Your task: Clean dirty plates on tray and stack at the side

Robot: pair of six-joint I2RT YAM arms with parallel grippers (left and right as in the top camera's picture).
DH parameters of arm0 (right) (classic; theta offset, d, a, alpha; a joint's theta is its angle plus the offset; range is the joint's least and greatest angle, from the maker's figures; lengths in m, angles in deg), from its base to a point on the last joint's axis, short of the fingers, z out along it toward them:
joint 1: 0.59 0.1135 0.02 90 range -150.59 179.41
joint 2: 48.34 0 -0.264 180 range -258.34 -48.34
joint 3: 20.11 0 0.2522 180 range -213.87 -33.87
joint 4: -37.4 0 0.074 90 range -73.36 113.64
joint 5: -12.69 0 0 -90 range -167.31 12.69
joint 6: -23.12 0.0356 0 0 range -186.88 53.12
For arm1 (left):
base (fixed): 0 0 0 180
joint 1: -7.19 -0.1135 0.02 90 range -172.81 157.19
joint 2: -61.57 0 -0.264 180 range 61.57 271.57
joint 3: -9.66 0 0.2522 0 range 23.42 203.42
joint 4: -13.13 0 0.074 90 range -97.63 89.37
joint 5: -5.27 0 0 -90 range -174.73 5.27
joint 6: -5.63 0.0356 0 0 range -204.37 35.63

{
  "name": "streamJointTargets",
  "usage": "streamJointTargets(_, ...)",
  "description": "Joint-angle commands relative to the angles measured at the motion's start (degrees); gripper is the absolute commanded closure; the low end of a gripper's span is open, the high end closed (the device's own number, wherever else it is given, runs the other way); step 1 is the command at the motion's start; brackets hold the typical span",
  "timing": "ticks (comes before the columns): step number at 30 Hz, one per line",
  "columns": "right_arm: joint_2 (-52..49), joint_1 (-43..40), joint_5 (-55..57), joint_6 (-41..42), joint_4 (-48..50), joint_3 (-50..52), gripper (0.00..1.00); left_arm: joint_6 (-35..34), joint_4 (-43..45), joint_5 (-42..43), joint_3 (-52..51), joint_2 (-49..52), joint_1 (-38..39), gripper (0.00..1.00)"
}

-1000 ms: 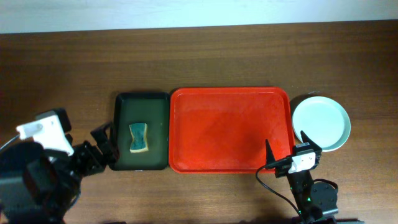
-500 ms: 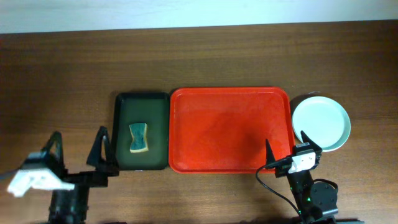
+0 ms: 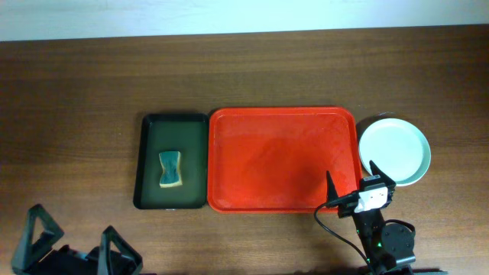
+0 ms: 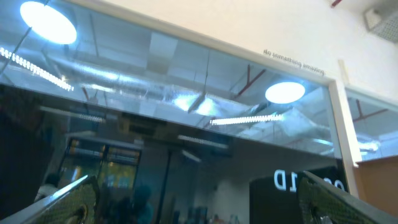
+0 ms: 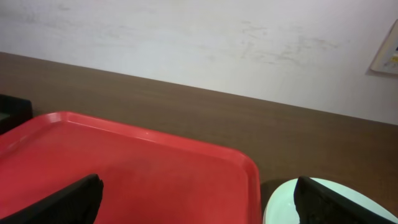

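The red tray (image 3: 283, 159) lies in the middle of the table with nothing on it. A pale blue-green plate (image 3: 394, 151) sits on the table just right of the tray; whether other plates lie under it I cannot tell. My right gripper (image 3: 357, 183) stands open at the tray's near right corner, between tray and plate, holding nothing. In the right wrist view the tray (image 5: 124, 162) and the plate's rim (image 5: 292, 202) show between the open gripper's (image 5: 202, 202) dark fingers. My left gripper (image 3: 75, 243) is open at the front left edge; its wrist view points up at a ceiling.
A narrow dark green tray (image 3: 173, 137) lies left of the red tray, touching it, with a green and yellow sponge (image 3: 171, 169) on it. Bare brown wood stretches behind both trays to a pale wall.
The left arm has drawn back from beside the green tray to the front left edge of the table, its gripper staying open. The right arm, plate and trays have not moved.
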Motion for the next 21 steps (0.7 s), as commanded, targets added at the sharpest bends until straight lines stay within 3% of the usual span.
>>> streamJointTargets(1, 0.4, 0.3, 1.0, 0.0, -0.3, 0.3, 0.02, -0.2, 1.4, 0.7, -3.6, -0.6, 0.3, 0.01)
streamJointTargets(4, 0.4, 0.3, 1.0, 0.0, -0.3, 0.3, 0.02, -0.2, 1.5, 0.6, -7.1, -0.6, 0.3, 0.01)
streamJointTargets(12, 0.4, 0.3, 1.0, 0.0, -0.3, 0.3, 0.01, -0.1, 22.7, -0.9, -22.4, -0.6, 0.3, 0.01)
streamJointTargets(17, 0.4, 0.3, 1.0, 0.0, -0.3, 0.3, 0.02, -0.2, 27.3, -1.2, -28.6, -0.6, 0.3, 0.01)
streamJointTargets(21, 0.4, 0.3, 1.0, 0.0, -0.3, 0.3, 0.02, -0.1, 23.6, -1.1, -29.1, -0.6, 0.3, 0.01)
